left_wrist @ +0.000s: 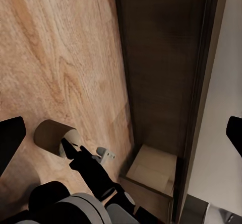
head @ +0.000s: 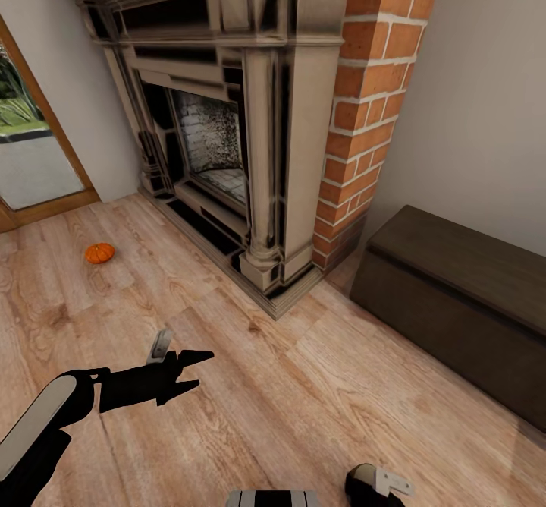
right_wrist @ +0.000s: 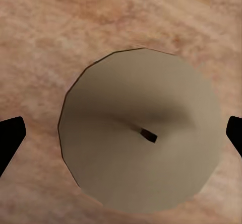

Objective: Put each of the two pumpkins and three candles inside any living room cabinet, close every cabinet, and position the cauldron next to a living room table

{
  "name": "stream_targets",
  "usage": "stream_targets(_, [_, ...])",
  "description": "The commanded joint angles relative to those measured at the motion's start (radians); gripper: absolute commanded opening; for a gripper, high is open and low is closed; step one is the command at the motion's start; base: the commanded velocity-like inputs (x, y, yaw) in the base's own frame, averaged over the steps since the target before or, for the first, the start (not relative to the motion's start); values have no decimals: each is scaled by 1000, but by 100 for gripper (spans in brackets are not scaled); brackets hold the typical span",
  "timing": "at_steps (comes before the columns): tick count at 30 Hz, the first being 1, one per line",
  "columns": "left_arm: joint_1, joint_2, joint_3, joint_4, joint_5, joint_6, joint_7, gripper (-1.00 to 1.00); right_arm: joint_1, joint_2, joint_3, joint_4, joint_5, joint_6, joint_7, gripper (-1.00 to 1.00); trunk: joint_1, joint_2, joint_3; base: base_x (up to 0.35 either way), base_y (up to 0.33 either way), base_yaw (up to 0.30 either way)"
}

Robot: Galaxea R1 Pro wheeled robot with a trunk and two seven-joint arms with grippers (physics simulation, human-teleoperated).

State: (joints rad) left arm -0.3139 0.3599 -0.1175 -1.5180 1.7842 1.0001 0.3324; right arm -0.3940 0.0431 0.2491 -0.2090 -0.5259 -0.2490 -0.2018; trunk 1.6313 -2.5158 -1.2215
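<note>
The head camera looks from high up, forward and down. It sees the wood floor (head: 250, 408), a fireplace (head: 227, 127) at the upper middle and the dark cabinet (head: 455, 294) at the right edge.

The left wrist camera looks down from some way up, along the cabinet (left_wrist: 161, 63) and the floor (left_wrist: 55, 58) beside it. Both views share these.

The right wrist camera hangs very close over a round beige candle (right_wrist: 141, 138), looking straight down.
</note>
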Motion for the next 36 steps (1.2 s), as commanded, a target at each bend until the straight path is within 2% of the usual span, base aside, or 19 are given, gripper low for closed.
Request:
stream_targets(1, [-1,1,-1,0,11,0,10,100,-1,0,9,0,-8,-4,-5,100,0,0,-1,0,0,0])
stream_targets(7, [-1,1,-1,0,11,0,10,100,-2,3,9,0,-8,-5,-5,100,3,-2,-24,0,0,0])
stream_targets(19, [-1,1,-1,0,11,0,9,100,-2,9,9,0,-9,-7,-5,100,3,-2,-24,0,0,0])
stream_targets(24, [-1,1,-1,0,11,0,10,100,-2,9,9,0,-9,-10,-6,100,4,-2,-36,0,0,0])
stream_targets(36, [-1,1,-1,0,11,0,10,100,-2,9,9,0,-10,-10,-50,100,4,-2,-36,0,0,0])
